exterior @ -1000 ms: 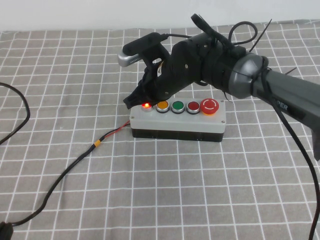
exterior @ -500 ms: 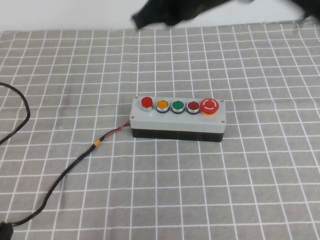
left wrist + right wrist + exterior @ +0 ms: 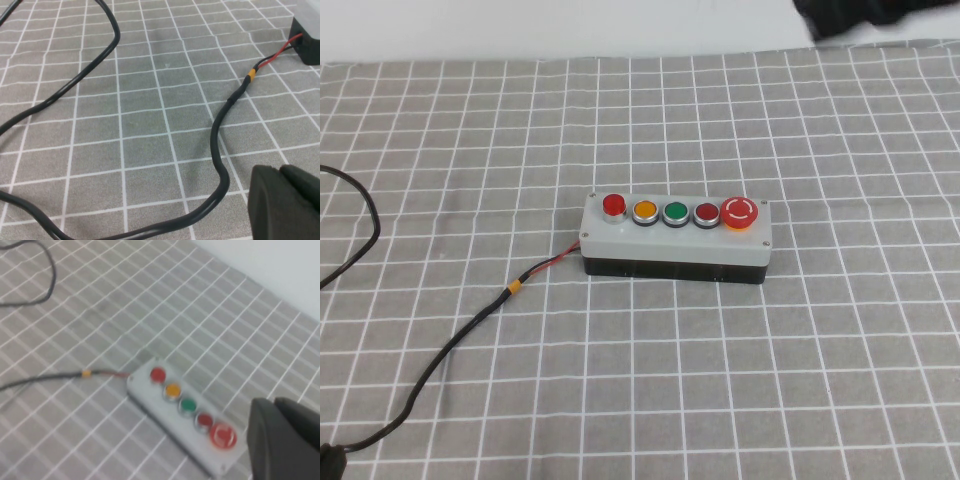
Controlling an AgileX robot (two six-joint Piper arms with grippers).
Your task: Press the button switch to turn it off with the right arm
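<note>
The button switch (image 3: 675,238) lies in the middle of the checked cloth, light-grey top on a black base. Its row runs red (image 3: 614,205), orange, green, dark red, then the big red mushroom button (image 3: 740,212). The left red button is not lit. The right arm (image 3: 855,15) shows only as a dark blur at the far top right edge, well away from the box. In the right wrist view my right gripper (image 3: 274,404) is shut and empty, high above the switch (image 3: 187,412). My left gripper (image 3: 280,172) is shut and empty, low over the cloth beside the black cable (image 3: 220,150).
The black cable (image 3: 450,345) runs from the box's left end across the cloth to the near left corner, with red wires and an orange band (image 3: 516,288). Another loop of cable (image 3: 360,215) lies at the left edge. A white wall stands behind the table.
The right arm has lifted off the left red button and drawn back up and to the right, nearly out of the high view. The red button's light has gone out.
</note>
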